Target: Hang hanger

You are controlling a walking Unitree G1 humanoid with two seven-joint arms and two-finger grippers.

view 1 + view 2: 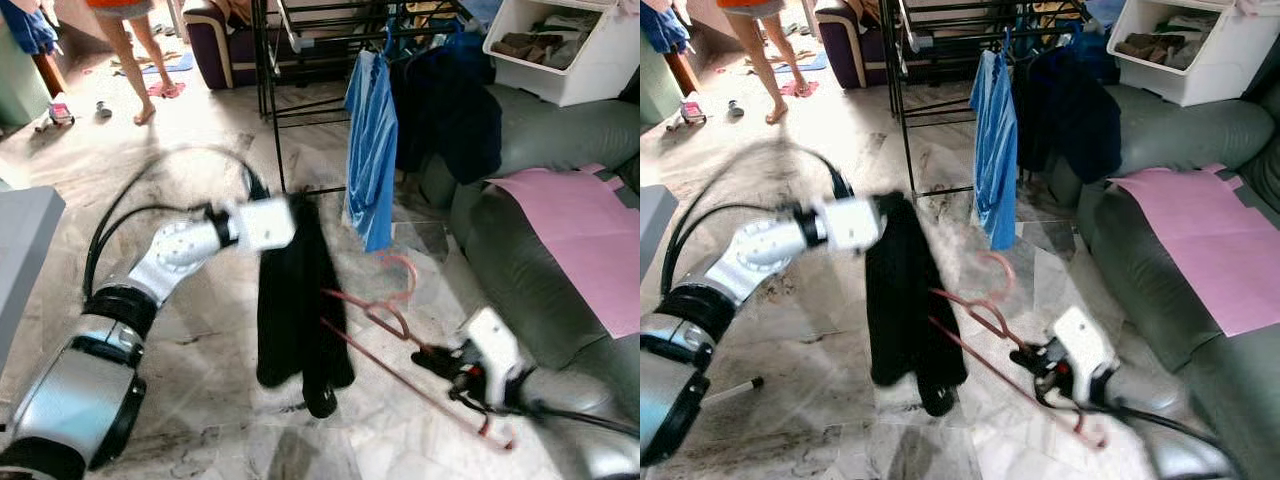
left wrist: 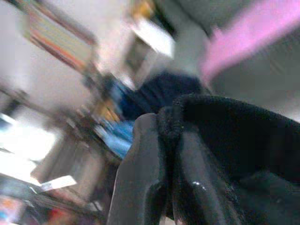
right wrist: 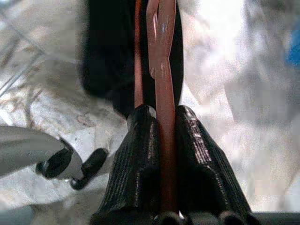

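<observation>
Grippers point(image 1: 300, 215) point(image 1: 430, 360) clamped on black garment point(image 1: 295, 300) and pink hanger point(image 1: 385, 310) (open floor point(image 1: 200, 150) before rack point(image 1: 300, 60)).

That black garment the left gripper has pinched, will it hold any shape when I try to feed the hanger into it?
Probably not. The black garment hangs limp in long folds from the left gripper, so it looks floppy and likely to sway. The pink hanger in the right gripper looks thin and stiff, though it may flex.

The hanger point(image 3: 161, 70) looks like smooth, glossy reddish plastic. The black garment point(image 1: 295, 300) is matt, fuzzy cloth (fleece-like at the edge). The floor point(image 1: 200, 360) is polished, veined marble tile. The ribbed fingers point(image 3: 136, 164) look like shiny black plastic.
</observation>
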